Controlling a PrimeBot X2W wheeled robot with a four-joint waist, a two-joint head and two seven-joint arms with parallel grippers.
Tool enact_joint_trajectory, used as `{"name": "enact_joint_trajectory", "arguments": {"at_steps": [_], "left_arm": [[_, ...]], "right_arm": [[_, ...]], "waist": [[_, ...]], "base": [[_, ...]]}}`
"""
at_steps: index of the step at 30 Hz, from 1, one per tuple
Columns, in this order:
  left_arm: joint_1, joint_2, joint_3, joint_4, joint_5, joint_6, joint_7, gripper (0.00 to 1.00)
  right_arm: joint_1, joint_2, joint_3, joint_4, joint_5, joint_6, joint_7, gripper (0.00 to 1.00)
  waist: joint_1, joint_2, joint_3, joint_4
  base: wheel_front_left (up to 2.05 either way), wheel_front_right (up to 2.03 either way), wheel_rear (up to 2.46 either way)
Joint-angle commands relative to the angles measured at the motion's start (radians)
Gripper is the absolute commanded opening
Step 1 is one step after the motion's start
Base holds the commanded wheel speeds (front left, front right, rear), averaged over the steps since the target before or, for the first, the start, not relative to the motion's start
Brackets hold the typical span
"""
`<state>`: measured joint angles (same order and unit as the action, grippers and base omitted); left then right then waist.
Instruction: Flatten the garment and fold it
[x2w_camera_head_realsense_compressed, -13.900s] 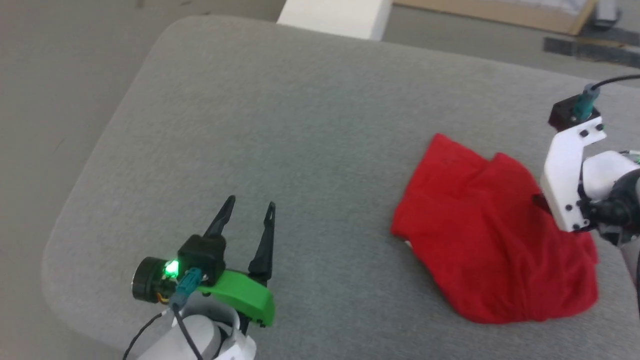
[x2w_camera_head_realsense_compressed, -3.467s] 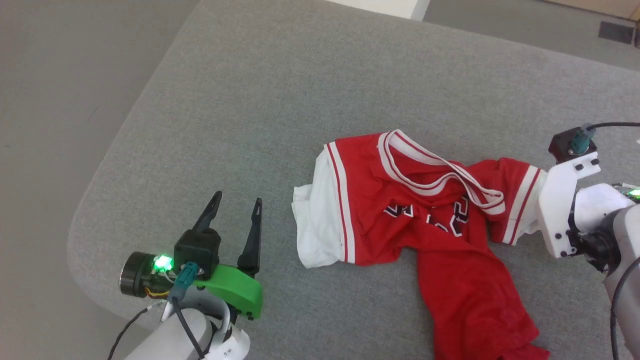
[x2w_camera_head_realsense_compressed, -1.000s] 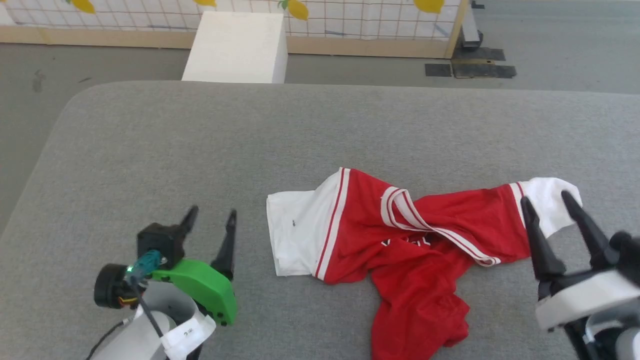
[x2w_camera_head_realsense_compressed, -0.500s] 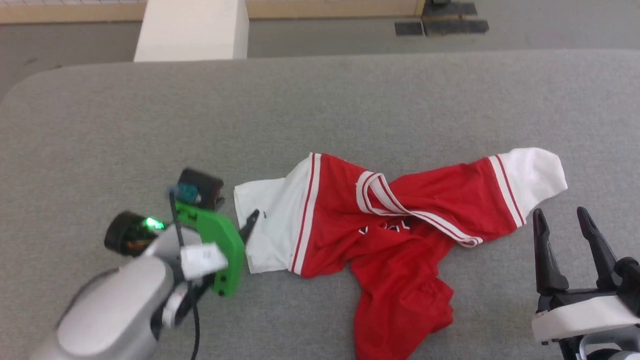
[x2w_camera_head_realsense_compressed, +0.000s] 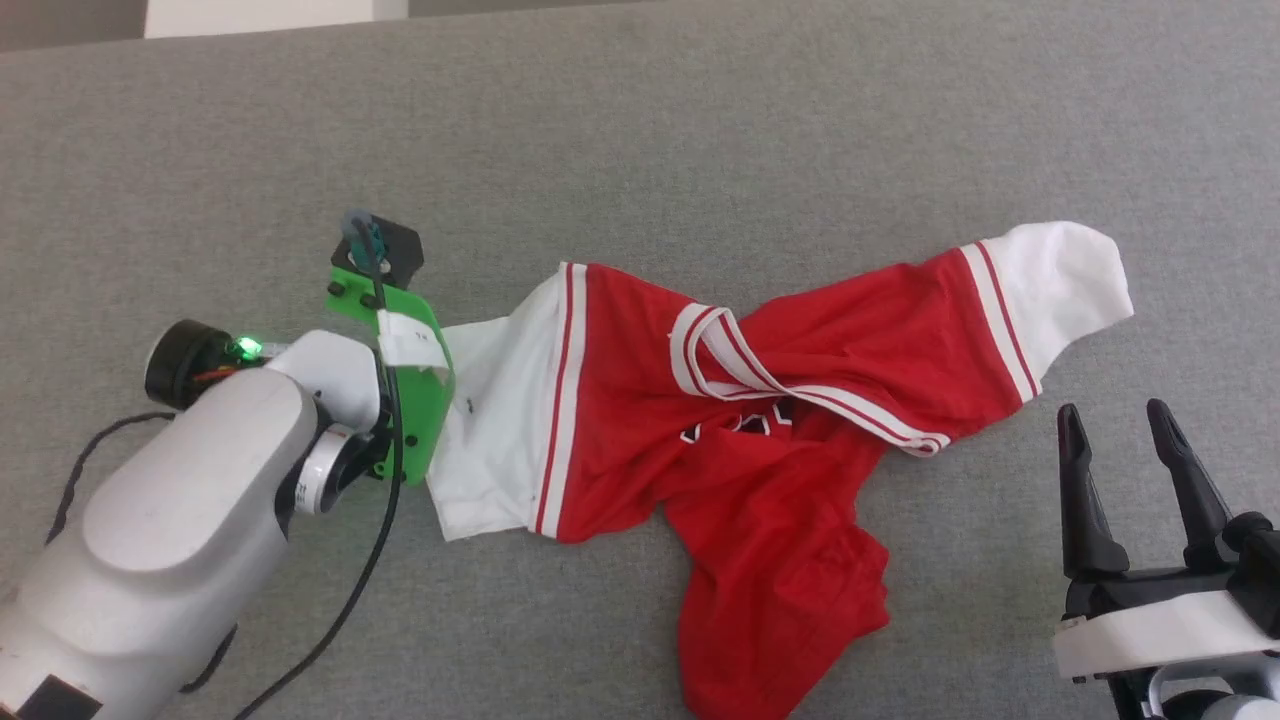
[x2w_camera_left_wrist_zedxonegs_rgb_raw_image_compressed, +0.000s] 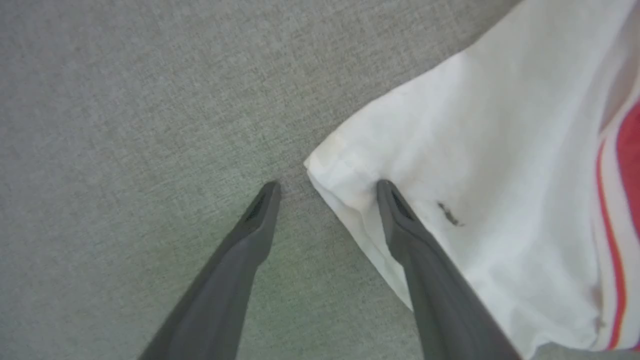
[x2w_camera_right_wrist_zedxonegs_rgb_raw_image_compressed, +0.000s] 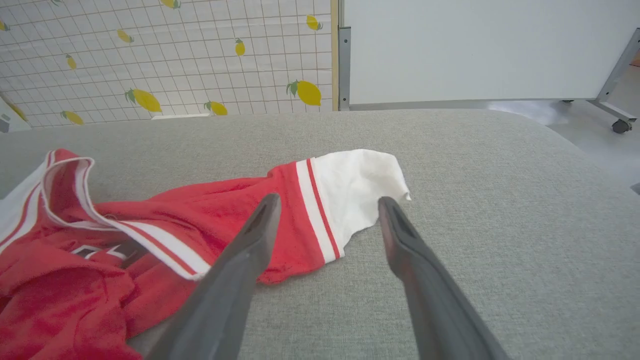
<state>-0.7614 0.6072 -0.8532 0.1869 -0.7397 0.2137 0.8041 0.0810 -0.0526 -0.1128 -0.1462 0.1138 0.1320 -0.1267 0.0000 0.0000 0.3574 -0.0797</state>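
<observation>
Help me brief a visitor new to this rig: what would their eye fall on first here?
The red-and-white jersey, lying twisted and rumpled in the middle of the grey pad. Next, the left gripper, open and straddling the corner of one white sleeve, with one finger over cloth and the other over bare pad. The right gripper stands open at lower right, clear of the cloth.

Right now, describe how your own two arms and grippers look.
Left gripper: two long dark tapering fingers on a green bracket with a white label, a black camera block with teal plug, a green light and a black cable along the pale grey forearm. Right gripper: the same dark fingers on a white bracket.
</observation>
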Motion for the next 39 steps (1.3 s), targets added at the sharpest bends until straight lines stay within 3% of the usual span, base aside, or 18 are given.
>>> {"name": "enact_joint_trajectory", "arguments": {"at_steps": [1,6,7,8,11,21,30,31,32,33,35,39], "left_arm": [[-0.010,0.009,-0.004,0.019,-0.005,0.006,0.010,1.00],[0.027,-0.005,-0.016,0.043,-0.057,-0.011,0.055,1.00],[0.035,-0.005,-0.021,0.041,-0.067,-0.020,0.065,0.41],[0.044,-0.006,-0.023,0.036,-0.077,-0.026,0.069,0.00],[0.063,-0.005,-0.006,0.023,-0.077,-0.012,0.023,0.00],[0.185,0.040,0.112,0.010,-0.049,0.118,-0.263,0.00],[0.323,0.079,0.124,-0.051,-0.078,0.170,-0.298,0.00],[0.333,0.076,0.122,-0.058,-0.082,0.172,-0.302,0.23],[0.342,0.073,0.121,-0.065,-0.079,0.176,-0.311,0.93],[0.346,0.071,0.119,-0.070,-0.071,0.178,-0.325,1.00],[0.351,0.058,0.123,-0.078,-0.061,0.183,-0.366,1.00],[0.345,0.034,0.137,-0.097,-0.021,0.152,-0.514,1.00]], "right_arm": [[-0.020,0.002,0.002,0.001,0.000,-0.001,-0.011,1.00],[-0.022,0.002,-0.002,0.006,0.006,-0.001,-0.022,1.00],[-0.021,0.002,-0.003,0.007,0.006,-0.001,-0.023,1.00],[-0.021,0.002,-0.005,0.009,0.006,-0.001,-0.024,1.00],[-0.019,0.002,-0.011,0.017,0.004,-0.001,-0.022,1.00],[-0.003,0.002,-0.006,0.030,-0.006,-0.001,0.035,1.00],[0.015,0.002,0.002,0.020,-0.007,-0.001,0.087,1.00],[0.016,0.002,0.003,0.020,-0.010,-0.001,0.093,1.00],[0.016,0.002,0.002,0.021,-0.012,-0.001,0.099,1.00],[0.015,0.002,0.002,0.023,-0.014,-0.001,0.103,1.00],[0.014,0.002,0.004,0.027,-0.018,-0.001,0.113,1.00],[0.008,-0.009,0.015,0.031,-0.027,-0.001,0.136,1.00]], "waist": [[0.0000,0.0000,0.023,-0.021],[0.0000,0.0000,0.033,-0.026],[0.0000,0.0000,0.032,-0.026],[0.0000,0.0000,0.030,-0.025],[0.0000,0.0000,0.016,-0.018],[0.0000,0.0000,-0.087,0.059],[0.0000,0.0000,-0.119,0.111],[0.0000,0.0000,-0.120,0.115],[0.0000,0.0000,-0.120,0.118],[0.0000,0.0000,-0.122,0.121],[0.0000,0.0000,-0.126,0.128],[0.0000,0.0000,-0.143,0.139]], "base": [[0.00,0.00,0.00],[0.00,0.00,0.00],[0.00,0.00,0.00],[0.00,0.00,0.00],[0.00,0.00,0.00],[0.00,0.00,0.00],[0.00,0.00,0.00],[0.00,0.00,0.00],[0.00,0.00,0.00],[0.00,0.00,0.00],[0.00,0.00,0.00],[0.00,0.00,0.00]]}}
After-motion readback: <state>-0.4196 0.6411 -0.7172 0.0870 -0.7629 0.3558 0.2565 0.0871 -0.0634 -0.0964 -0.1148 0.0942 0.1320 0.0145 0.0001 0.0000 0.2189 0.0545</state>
